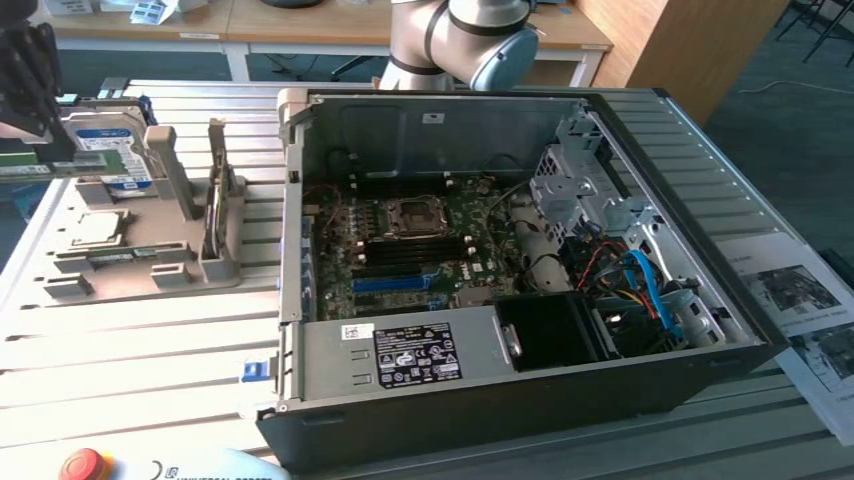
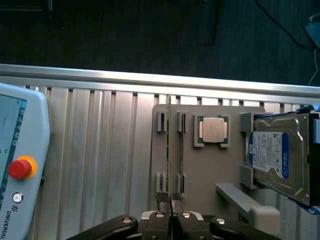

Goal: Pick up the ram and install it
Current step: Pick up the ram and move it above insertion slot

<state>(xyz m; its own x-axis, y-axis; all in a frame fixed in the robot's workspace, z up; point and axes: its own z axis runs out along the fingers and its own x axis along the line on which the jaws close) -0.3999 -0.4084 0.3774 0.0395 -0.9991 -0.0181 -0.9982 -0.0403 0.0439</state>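
My gripper (image 2: 170, 212) is shut on the ram (image 2: 170, 150), which shows edge-on in the wrist view as a thin line running out from between the fingers. Below it lies the grey parts fixture (image 2: 200, 170) with its narrow slots. In the exterior view the gripper (image 1: 30, 140) hangs at the far left over the fixture (image 1: 134, 250), with the green ram (image 1: 38, 168) level beneath it. The open computer case (image 1: 534, 390) sits in the middle, its motherboard (image 1: 414, 250) and blue slot (image 1: 394, 283) exposed.
The fixture also carries a square silver processor (image 2: 213, 131) and a blue-labelled hard drive (image 2: 277, 155). A teach pendant (image 2: 20, 165) with a red stop button lies on the ribbed metal table. Cables and a drive cage crowd the case's right side (image 1: 627, 270).
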